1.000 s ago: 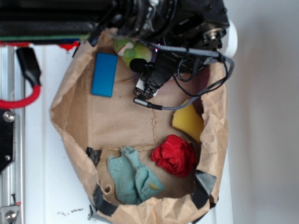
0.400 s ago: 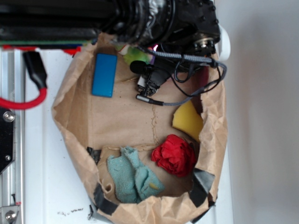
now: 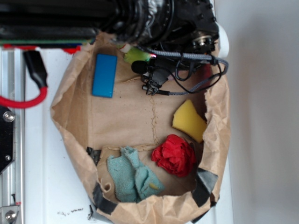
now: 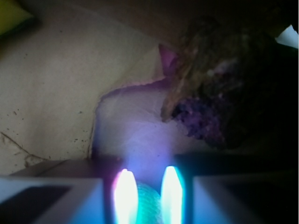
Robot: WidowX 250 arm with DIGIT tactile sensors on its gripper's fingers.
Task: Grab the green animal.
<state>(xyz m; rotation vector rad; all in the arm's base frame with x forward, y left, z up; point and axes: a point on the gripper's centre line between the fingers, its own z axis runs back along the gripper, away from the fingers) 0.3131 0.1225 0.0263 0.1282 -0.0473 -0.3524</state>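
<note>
The green animal (image 3: 135, 54) is a lime-green plush lying against the back wall of the brown paper bag (image 3: 70, 98), mostly covered by the black arm (image 3: 163, 18). In the wrist view it shows as a green fuzzy patch at the bottom edge, between my fingertips (image 4: 148, 175). The two grey fingers (image 4: 51, 200) stand apart at the bottom edge with the animal between them, so the gripper is open. In the exterior view the arm hides the fingers.
In the bag lie a blue block (image 3: 104, 74) left of the animal, a yellow sponge (image 3: 188, 120) at right, a red fabric bundle (image 3: 175, 155) and a teal cloth (image 3: 132, 175) at the front. Cables (image 3: 196, 77) hang under the arm.
The arm has moved toward the back wall and lower over the animal, covering more of it. The yellow sponge now shows fully.
</note>
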